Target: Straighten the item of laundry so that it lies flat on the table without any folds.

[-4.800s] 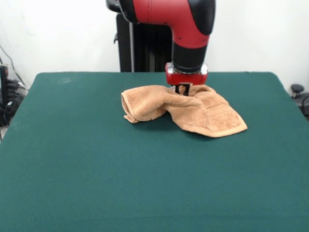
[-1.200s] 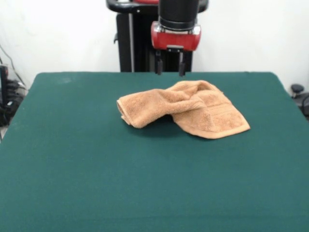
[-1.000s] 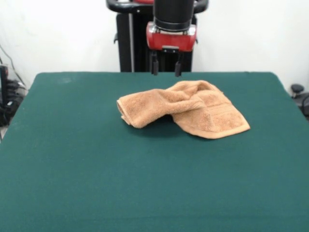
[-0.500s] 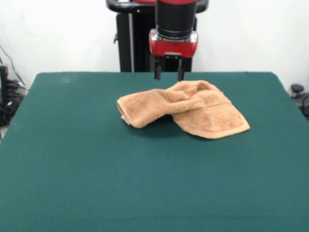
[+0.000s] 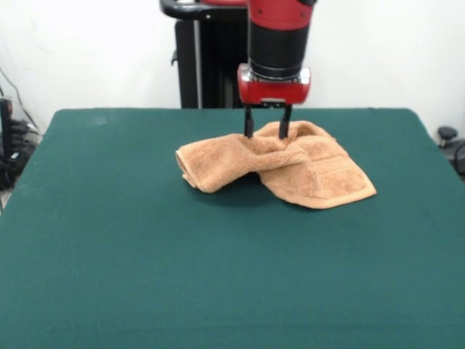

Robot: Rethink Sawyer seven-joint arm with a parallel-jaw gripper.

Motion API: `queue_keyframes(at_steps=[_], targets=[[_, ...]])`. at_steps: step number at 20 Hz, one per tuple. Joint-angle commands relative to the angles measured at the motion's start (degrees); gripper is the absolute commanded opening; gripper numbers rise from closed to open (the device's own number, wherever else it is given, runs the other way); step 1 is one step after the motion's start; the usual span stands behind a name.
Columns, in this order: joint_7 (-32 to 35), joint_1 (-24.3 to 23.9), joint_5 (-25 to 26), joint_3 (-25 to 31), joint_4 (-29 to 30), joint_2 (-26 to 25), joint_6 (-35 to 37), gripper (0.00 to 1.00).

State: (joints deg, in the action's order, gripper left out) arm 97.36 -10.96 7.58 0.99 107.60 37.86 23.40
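Near far-centre of desk (image 5: pixel 109 240), towel (image 5: pixel 280 166) lies bunched, left part folded over. Gripper (image 5: pixel 267 133) poised at its far ridge, jaws apart, holding nothing (tips close to cloth). Step: picking grasp. Next move: close on fold, lift, spread.

A plain white wall (image 5: pixel 87 51) fills the background. At the left edge a dark piece of equipment (image 5: pixel 6 120) stands beside a tangle of black cables (image 5: pixel 18 156) — a thin dark cord (image 5: pixel 13 91) runs down the wall to it. At the right edge sit small black rounded objects (image 5: pixel 449 138) — too little of them shows to tell what they are.
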Motion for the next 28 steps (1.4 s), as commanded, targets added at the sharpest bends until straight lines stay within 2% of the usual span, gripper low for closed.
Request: queue_keyframes(at_steps=[1,16,28], targets=[[7.7,4.2,-1.9,4.3,-6.1,-6.1,2.5,1.00],[11.3,10.2,-4.7,2.1,-12.5,-11.4,2.3,1.00],[9.4,8.7,-4.7,2.7,-9.8,-9.9,1.8,1.00]])
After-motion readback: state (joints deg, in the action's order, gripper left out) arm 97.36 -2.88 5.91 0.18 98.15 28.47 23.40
